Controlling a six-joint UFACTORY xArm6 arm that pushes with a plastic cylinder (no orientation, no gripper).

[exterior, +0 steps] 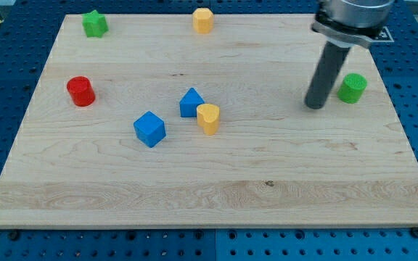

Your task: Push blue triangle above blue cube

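Near the middle of the wooden board [267, 181], the blue triangle [191, 102] sits up and to the view's right of the blue cube [149, 129], with a yellow heart block [208, 118] touching or just beside its right side. My tip [314, 106] is moving far off on the view's right, beside the green cylinder [353, 88], touching no block. There is no pincer here, only the bare rod, which holds nothing. The approach looks not yet begun. Next, I judge, the tip should travel around to the triangle's right, avoiding the heart, then nudge it leftward until it lies directly above the cube.
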